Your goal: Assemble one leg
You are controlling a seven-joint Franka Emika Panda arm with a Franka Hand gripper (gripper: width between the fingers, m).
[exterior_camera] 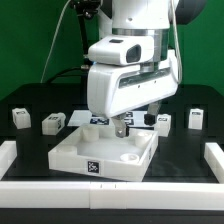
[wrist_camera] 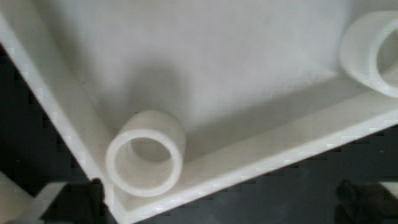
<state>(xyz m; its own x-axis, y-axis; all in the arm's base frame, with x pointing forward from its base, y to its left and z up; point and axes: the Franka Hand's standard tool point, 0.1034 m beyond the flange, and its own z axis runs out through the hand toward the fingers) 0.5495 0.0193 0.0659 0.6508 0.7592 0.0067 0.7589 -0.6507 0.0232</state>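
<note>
Four small white legs with tags stand on the black table in the exterior view: two at its left [exterior_camera: 19, 117] [exterior_camera: 52, 122] and two at its right [exterior_camera: 165, 120] [exterior_camera: 196, 118]. The large white square tray-like part [exterior_camera: 78, 150] lies in the middle. My gripper [exterior_camera: 122, 130] hangs low over that part's far side. In the wrist view my gripper [wrist_camera: 217, 205] is open and empty, with one dark fingertip [wrist_camera: 71, 200] at each side. Below it I see a corner of the tray-like part [wrist_camera: 231, 110] with a round socket [wrist_camera: 143, 150] and a second socket [wrist_camera: 374, 55]. Part of a leg shows at the lower left edge of the wrist view.
The marker board [exterior_camera: 97, 118] lies behind the tray-like part, partly hidden by the arm. White raised borders run along the table's front [exterior_camera: 110, 190] and both sides [exterior_camera: 8, 155]. A green wall stands behind.
</note>
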